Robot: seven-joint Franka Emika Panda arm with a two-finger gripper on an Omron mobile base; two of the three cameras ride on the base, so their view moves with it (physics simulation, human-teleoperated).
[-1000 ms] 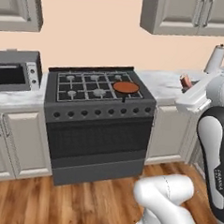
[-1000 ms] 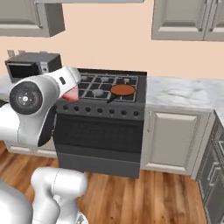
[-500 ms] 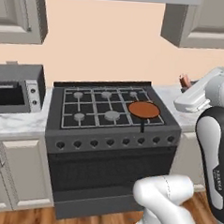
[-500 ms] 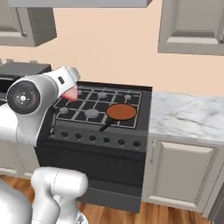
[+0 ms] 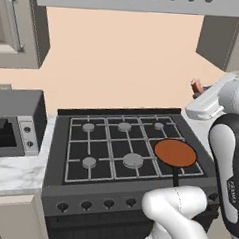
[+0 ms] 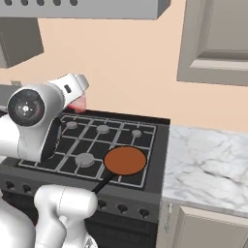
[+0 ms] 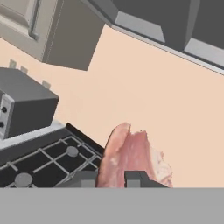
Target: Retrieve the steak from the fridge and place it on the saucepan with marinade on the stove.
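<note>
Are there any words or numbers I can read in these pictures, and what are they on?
"FRANKA": light letters running up the black part of the white robot arm at the right of the left base view; small, so only just readable.
Knobs on the stove: no marks that can be read.
Grey microwave on the counter: its buttons are too small to read.
Saucepan with marinade: no text.

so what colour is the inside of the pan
Orange-brown inside the pan, clearest in the left base view.

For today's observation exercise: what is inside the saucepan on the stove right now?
The saucepan on the stove shows an even orange-brown inside, nothing lying on it. The steak is not there yet; the pincer is shut on it. Nothing covers the pan's inside.
</note>
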